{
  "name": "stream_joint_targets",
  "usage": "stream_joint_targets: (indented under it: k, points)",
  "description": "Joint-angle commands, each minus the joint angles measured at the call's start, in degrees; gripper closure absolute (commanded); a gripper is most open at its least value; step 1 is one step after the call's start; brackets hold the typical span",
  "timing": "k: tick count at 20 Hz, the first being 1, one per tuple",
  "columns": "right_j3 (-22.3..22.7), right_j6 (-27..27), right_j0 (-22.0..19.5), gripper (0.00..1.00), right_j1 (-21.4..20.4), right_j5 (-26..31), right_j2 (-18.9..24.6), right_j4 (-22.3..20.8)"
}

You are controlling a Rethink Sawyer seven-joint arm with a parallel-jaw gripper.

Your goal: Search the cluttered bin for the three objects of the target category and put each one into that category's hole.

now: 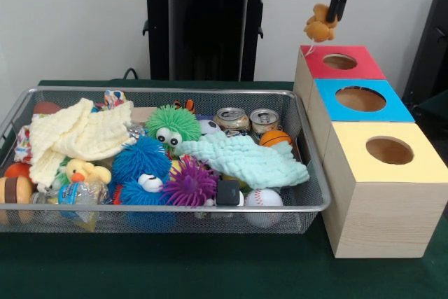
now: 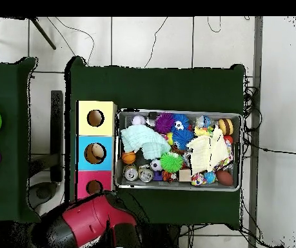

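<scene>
Gripper fingers clamped on an orange plush toy, hanging near the red-topped box's back corner, beside the wire bin.

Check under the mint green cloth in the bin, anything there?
The mint green cloth drapes over a black block and a baseball poking out at its edge. Anything beneath its middle is covered.

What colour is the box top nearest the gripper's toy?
Red box top, nearest the orange plush toy; front view shows it best.
</scene>
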Motion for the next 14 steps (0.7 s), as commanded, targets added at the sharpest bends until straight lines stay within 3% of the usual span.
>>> stream_joint_targets:
  k: [1,14]
  points:
    - [3.2,14.7,0.4,1.00,3.3,-5.1,-3.6,2.6]
    - [2.4,15.4,5.1,1.00,5.6,-8.0,-7.7,4.8]
